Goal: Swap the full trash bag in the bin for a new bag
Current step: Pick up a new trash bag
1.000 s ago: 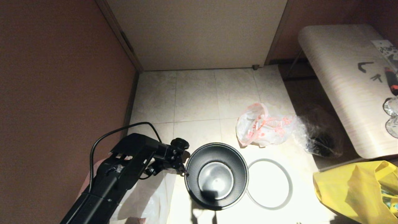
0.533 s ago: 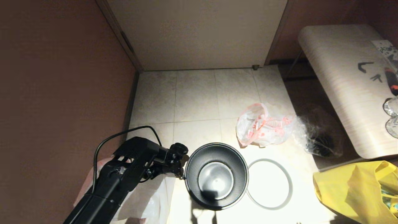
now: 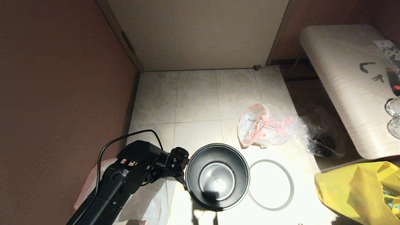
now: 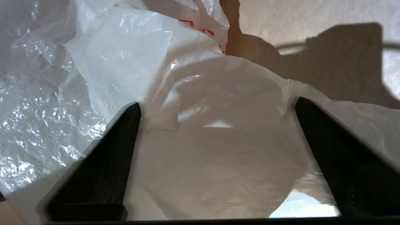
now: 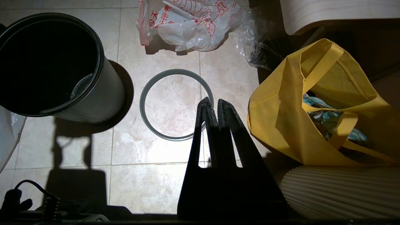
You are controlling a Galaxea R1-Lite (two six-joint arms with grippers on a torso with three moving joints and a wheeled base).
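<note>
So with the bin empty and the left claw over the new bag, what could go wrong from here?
The left claw is open over the new bag, which lies crumpled and wrinkled; it may pinch both layers, so the bag would not open over the bin. The arm sits right beside the bin and could knock it when lifting. The grey hoop lies on the floor near the shut right claw, so the liner may end up unsecured.

Left pincer (image 4: 215, 115) now slightly lower over the new bag (image 4: 218, 150), jaws apart.
</note>
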